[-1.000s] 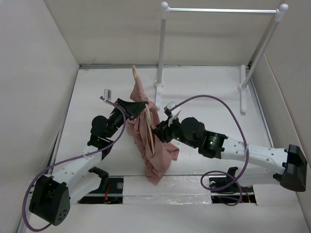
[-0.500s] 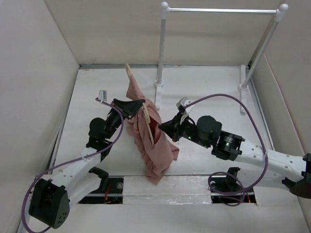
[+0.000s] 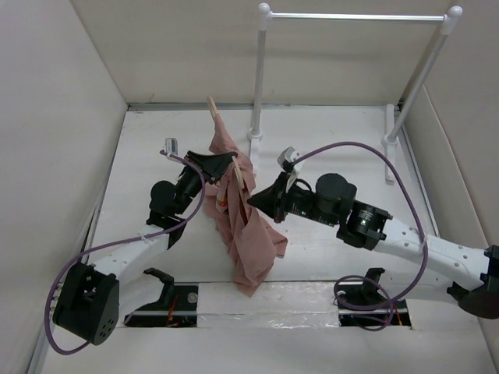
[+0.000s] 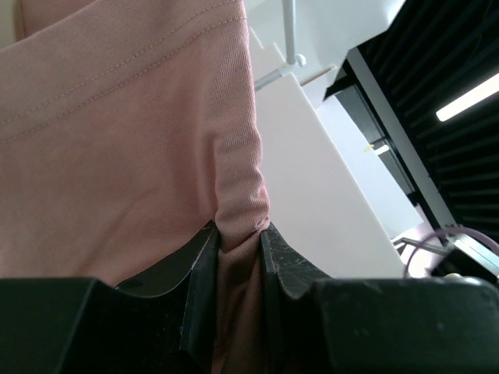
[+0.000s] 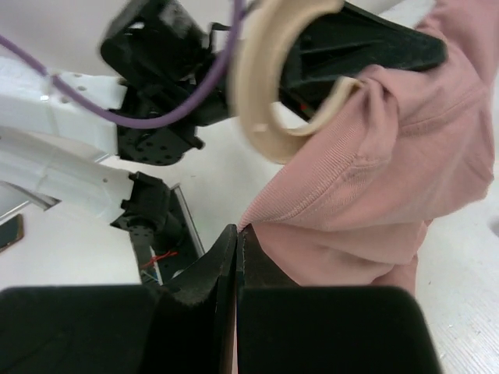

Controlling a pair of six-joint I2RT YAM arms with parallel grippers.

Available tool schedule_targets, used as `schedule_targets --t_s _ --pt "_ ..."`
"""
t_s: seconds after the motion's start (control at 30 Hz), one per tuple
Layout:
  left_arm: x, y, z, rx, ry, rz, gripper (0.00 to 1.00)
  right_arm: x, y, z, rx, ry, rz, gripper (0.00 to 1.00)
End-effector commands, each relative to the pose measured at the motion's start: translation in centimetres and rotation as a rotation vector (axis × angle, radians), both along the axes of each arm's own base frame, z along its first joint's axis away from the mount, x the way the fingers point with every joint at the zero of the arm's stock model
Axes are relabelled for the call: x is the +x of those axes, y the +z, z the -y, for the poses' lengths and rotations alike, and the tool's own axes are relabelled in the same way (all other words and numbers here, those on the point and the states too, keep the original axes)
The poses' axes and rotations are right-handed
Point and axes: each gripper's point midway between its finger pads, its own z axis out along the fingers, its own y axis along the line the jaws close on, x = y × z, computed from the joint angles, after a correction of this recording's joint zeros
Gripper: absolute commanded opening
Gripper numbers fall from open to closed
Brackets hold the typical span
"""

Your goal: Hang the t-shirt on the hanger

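Two tools are on the cloth. The left tool [image 3: 215,165] is clamped narrow on a bunched fold of the pink t-shirt [image 3: 251,234]; its wrist view shows the fold squeezed between both fingers [image 4: 204,257]. The right tool [image 3: 256,200] is pressed flat with no gap, and in its wrist view a hem of the t-shirt [image 5: 366,179] runs taut straight into the tips, so it looks pinched on that hem. The t-shirt hangs bunched between the arms, its lower end draped down onto the bench [image 3: 148,132] near the bases. The hanger [image 3: 213,111] is mostly wrapped in the cloth. One beige end pokes out on the far-left side, so its long axis runs far-left to near-right, roughly along the shirt. Its rounded hook [image 5: 249,93] shows just beside the left tool, with cloth gathered against it. Key relation: the hanger sits on the left tool's side and the hem is held out to the right of it. Likely next is the right arm drawing the hem across the hanger's shoulder. Cloth not yet sitting square on it.
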Motion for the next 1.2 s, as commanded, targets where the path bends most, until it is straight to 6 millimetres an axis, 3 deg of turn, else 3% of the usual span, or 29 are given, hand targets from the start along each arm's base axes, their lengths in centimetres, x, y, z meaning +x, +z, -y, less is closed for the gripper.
schedule_targets --t_s 0.0,0.03,0.2,0.47,0.53,0.63,0.8,0.87,0.9,1.03,1.07,1.13,1.17 --pt "-2.7 3.3 0.3 -0.083 -0.081 0.115 0.0 3.6 -0.1 0.4 0.027 -0.104 0.026 0.0" --pt "-3.1 3.0 0.4 -0.083 -0.099 0.107 0.0 4.3 -0.8 0.4 0.019 -0.122 0.019 0.0" --pt "-4.2 1.1 0.4 -0.092 -0.143 0.041 0.0 6.7 -0.6 0.0 0.066 -0.167 0.037 0.0" --pt "-5.3 0.3 0.7 -0.07 -0.174 0.027 0.0 8.6 2.8 -0.7 0.182 -0.147 0.06 0.0" --pt "-5.5 0.4 0.6 -0.085 -0.183 0.028 0.0 9.6 2.6 -0.6 0.19 -0.172 0.041 0.0" --pt "-5.9 1.1 0.6 -0.109 -0.202 0.049 0.0 11.2 0.1 -1.9 0.137 -0.163 -0.017 0.0" --pt "-6.4 1.4 0.7 -0.144 -0.228 0.041 0.0 11.1 -3.3 -3.0 0.108 -0.126 -0.087 0.0" --pt "-6.3 1.3 0.8 -0.148 -0.231 0.033 0.0 10.9 -3.1 -2.5 0.11 -0.138 -0.093 0.17" --pt "-6.1 1.1 0.8 -0.155 -0.232 0.017 0.0 10.8 -2.8 -1.9 0.096 -0.155 -0.09 0.34" --pt "-5.2 0.6 0.3 -0.168 -0.189 -0.008 0.0 10.0 -2.5 -0.2 0.055 -0.195 -0.069 0.64" --pt "-5.0 0.5 0.3 -0.168 -0.179 -0.015 0.0 9.3 -3.0 0.1 0.03 -0.196 -0.08 0.68" --pt "-4.4 0.4 0.0 -0.177 -0.15 -0.023 0.0 8.3 -2.1 1.3 0.041 -0.207 -0.066 0.74" --pt "-4.3 0.4 0.0 -0.179 -0.146 -0.022 0.0 8.0 -3.1 1.9 0.018 -0.214 -0.08 0.75"
